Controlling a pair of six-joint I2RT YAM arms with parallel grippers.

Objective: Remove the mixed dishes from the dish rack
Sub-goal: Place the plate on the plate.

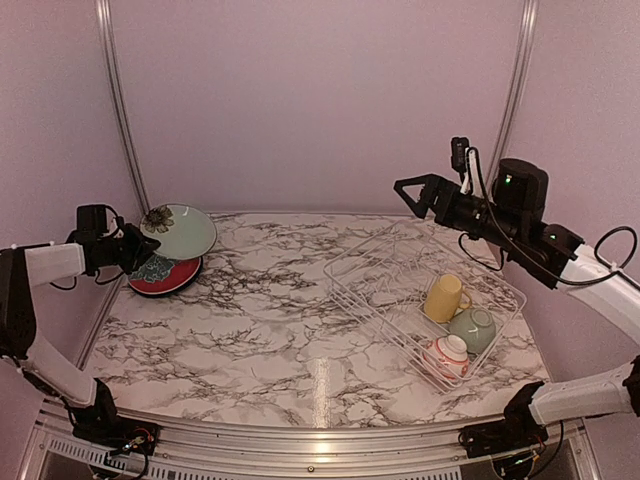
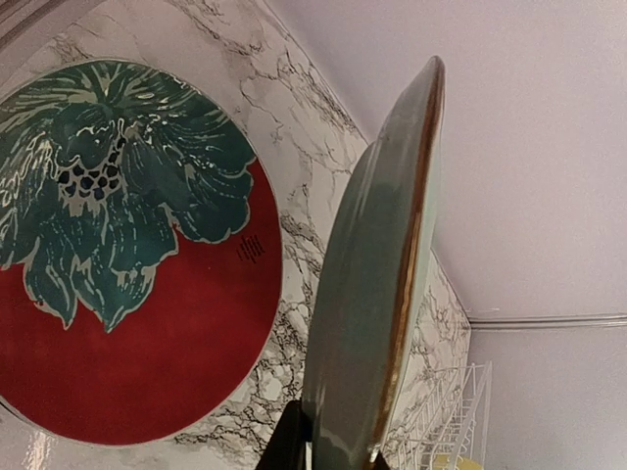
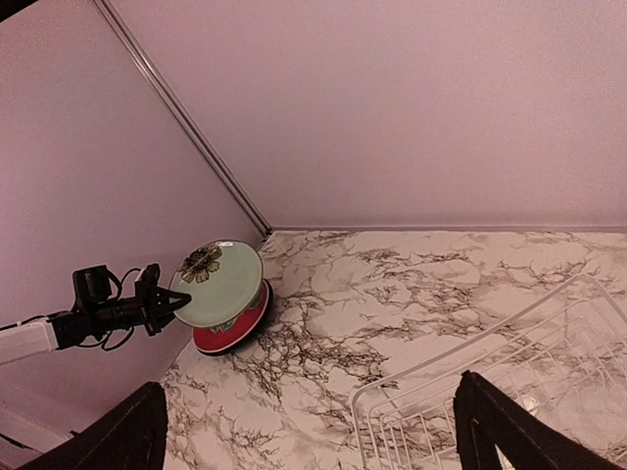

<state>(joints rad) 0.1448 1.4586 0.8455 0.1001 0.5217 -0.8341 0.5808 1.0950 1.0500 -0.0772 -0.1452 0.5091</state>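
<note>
Your left claw (image 1: 143,250) is clamping the pale green plate (image 1: 180,230) by its rim, holding it tilted above the red floral plate (image 1: 165,277) lying at the bench (image 1: 270,320)'s far left. Your right claw (image 1: 408,198) is hanging wide open (gripping nothing) over the dish rack (image 1: 385,285), where the yellow mug (image 1: 443,297), green bowl (image 1: 472,328) and small patterned bowl (image 1: 450,355) are sitting.

A lab-style robot testing cell is shown. A marble-patterned tabletop (image 1: 260,330) is enclosed by plain lilac walls (image 1: 320,100) and metal posts (image 1: 118,100), and two robot arms (image 1: 45,265) are mounted at its near edge.
</note>
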